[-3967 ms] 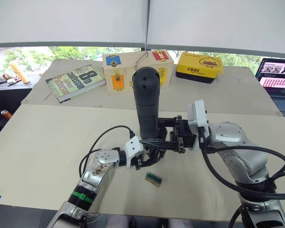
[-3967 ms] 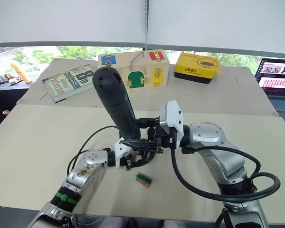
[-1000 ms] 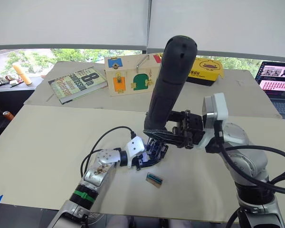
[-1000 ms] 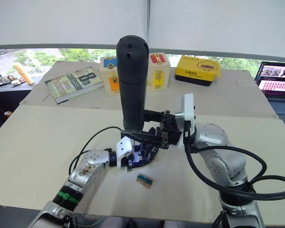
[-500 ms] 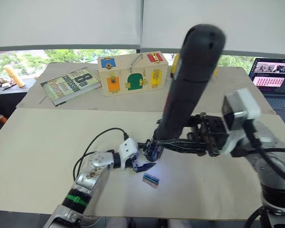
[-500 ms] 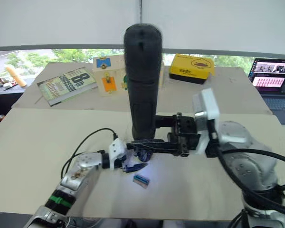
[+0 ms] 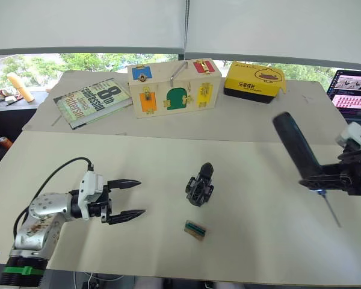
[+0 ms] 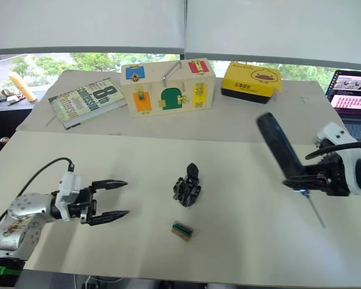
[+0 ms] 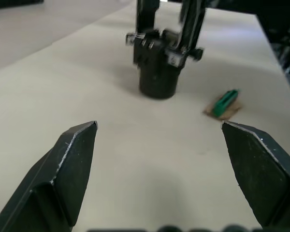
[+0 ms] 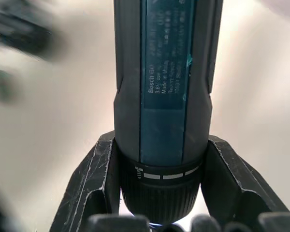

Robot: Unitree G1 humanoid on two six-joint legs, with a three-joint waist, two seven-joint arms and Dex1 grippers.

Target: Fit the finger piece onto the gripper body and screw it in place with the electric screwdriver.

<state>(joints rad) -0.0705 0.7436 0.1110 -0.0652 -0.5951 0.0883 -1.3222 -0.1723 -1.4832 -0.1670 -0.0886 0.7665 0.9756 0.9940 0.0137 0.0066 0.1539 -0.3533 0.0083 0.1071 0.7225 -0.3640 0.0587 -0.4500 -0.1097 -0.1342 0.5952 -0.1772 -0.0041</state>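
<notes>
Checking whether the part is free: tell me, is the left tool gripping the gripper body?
No, the left tool hangs open, apart from the gripper body.

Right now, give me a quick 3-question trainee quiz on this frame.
1. True or false: the left pincer is shut on the gripper body.
2. What does the right pincer hold? A) screwdriver B) book C) green block
3. Fill in: the green block lies on the table just in front of the ____.

Key: 1 false, it is open and empty, well apart from the body. 2 A, the screwdriver, bit pointing down. 3 gripper body.
</notes>
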